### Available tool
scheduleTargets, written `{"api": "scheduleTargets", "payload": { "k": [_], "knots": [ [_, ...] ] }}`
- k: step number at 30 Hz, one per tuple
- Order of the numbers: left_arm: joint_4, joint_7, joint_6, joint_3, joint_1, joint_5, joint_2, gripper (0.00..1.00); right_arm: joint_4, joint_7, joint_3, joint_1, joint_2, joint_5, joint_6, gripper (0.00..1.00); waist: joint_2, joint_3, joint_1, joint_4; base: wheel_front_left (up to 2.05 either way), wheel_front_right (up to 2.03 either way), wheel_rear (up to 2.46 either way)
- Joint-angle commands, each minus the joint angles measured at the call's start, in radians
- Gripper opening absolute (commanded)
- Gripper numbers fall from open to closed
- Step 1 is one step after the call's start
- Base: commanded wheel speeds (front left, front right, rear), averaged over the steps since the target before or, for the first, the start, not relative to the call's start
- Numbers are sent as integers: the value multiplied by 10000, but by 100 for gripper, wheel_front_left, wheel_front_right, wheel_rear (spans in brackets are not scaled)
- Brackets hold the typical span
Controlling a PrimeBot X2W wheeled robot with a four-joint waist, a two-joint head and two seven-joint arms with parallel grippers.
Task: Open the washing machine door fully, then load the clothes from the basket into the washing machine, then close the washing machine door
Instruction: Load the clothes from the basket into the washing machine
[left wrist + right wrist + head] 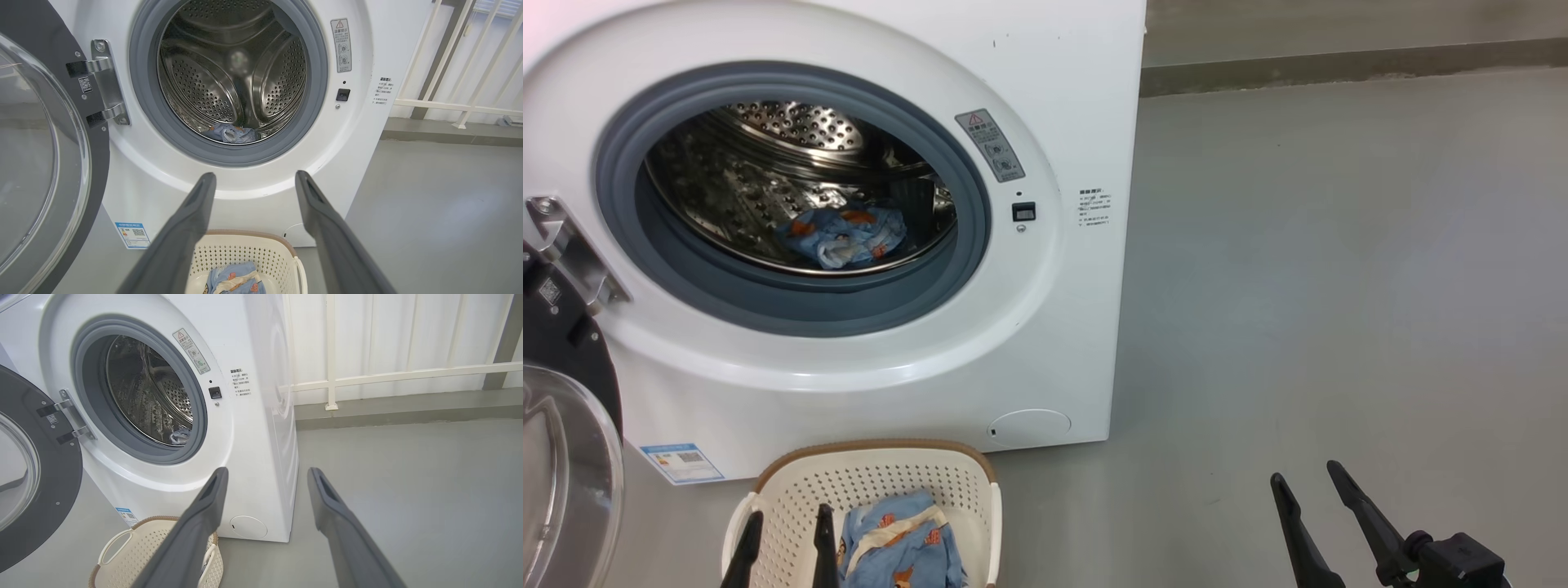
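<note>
The white washing machine [1045,98] has its door [556,457] swung wide open to the left, glass bowl facing out. One light blue bear-print garment [845,235] lies in the steel drum [233,73]. Another of the clothes [903,545] sits in the cream basket [866,478] on the floor in front of the machine. My left gripper [788,523] hangs open just over the basket's left side, nothing between its fingers. My right gripper [1311,482] stands open over bare floor to the right of the machine, empty. In the left wrist view the left gripper [255,179] points at the drum opening.
Grey floor [1339,286] spreads to the right of the machine. A low kerb [1339,69] and a white railing [388,375] run along the back. The open door [36,163] takes up the space left of the basket.
</note>
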Motion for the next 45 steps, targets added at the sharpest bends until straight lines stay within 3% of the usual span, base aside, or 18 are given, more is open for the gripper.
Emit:
{"api": "scheduleTargets", "payload": {
  "k": [1, 21, 30, 36, 45],
  "knots": [
    [-113, -89, -36, 327, -234, 17, 164, 100, -274, 4, 269, -163, -125, -221, 88, 100, 0, -4, 1, -5, 0, 0, 0],
    [-25, -88, -102, 316, -327, 80, 133, 100, -381, 21, 240, -145, -105, -254, 88, 100, 0, 74, 1, -14, 0, 0, 0],
    [640, 2, -209, 97, -723, 105, 43, 100, -507, 47, 195, -183, -209, -241, 88, 100, 0, 377, 1, 97, 0, 0, 0],
    [1757, -18, -522, -8, -1288, -92, -256, 100, -678, 77, 147, -323, -318, -203, 88, 100, 0, 998, 1, 189, 0, 0, 0],
    [4794, -54, -1536, -220, -3159, -491, -1079, 100, -1102, 60, 71, -949, -629, -36, 88, 100, 0, 2840, 1, 306, 0, 0, 0]
  ]
}}
